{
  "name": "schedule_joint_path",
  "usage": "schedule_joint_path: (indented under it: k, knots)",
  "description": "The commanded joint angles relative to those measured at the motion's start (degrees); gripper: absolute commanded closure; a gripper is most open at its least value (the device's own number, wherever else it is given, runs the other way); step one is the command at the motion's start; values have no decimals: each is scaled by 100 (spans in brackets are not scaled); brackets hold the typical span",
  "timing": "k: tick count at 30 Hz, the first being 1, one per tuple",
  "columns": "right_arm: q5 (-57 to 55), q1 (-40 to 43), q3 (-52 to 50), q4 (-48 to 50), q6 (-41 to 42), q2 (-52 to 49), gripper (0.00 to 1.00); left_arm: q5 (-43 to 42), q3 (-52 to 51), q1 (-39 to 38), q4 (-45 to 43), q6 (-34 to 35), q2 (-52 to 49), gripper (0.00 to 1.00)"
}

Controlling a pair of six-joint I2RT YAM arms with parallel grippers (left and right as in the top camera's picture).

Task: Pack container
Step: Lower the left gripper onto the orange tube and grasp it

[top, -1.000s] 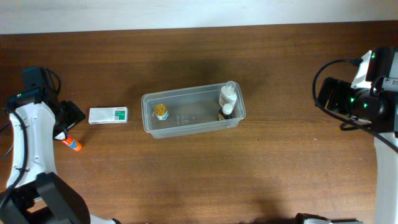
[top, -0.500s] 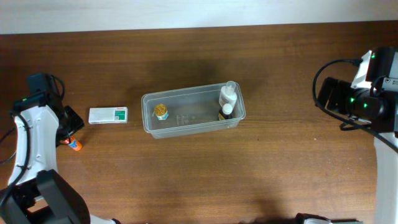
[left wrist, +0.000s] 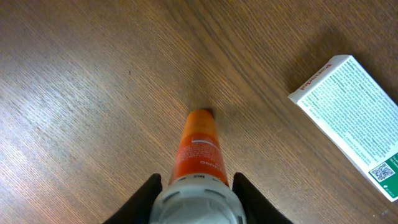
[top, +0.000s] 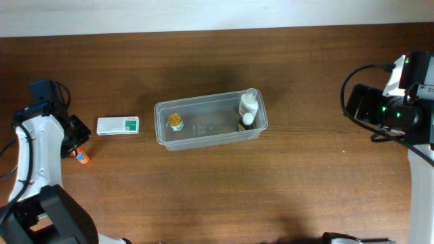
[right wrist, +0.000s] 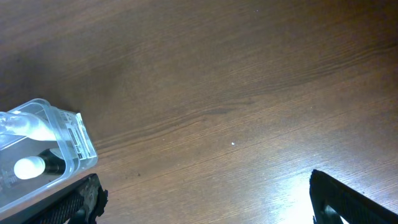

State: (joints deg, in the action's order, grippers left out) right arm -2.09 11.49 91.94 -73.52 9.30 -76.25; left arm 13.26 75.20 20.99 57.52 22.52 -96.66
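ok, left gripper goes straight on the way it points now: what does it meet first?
The left gripper meets the orange tube first; its cap end sits between the fingers. Likely the table right behind, depth unclear. The carton lies off to the side.

A: That was a robot lab bench, folks. A bare wooden desk point(top: 305, 183) ran up to a plain pale wall point(top: 203, 13) along its far edge.

B: Right! A left arm point(top: 34, 146) and a right arm point(top: 422, 169) manned the desk's side edges, with black cables point(top: 351, 80), green lights point(top: 384, 109), and a clear container point(top: 203, 100) mid-desk.
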Motion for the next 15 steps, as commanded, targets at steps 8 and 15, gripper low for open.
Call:
schedule_joint_path:
  k: [8, 15]
  knots:
    - [9, 39, 96, -2, 66, -4, 1, -260, -48, 28, -55, 17, -50, 88]
    - [9, 39, 96, -2, 66, -4, 2, -540, -20, 28, -181, 13, -50, 88]
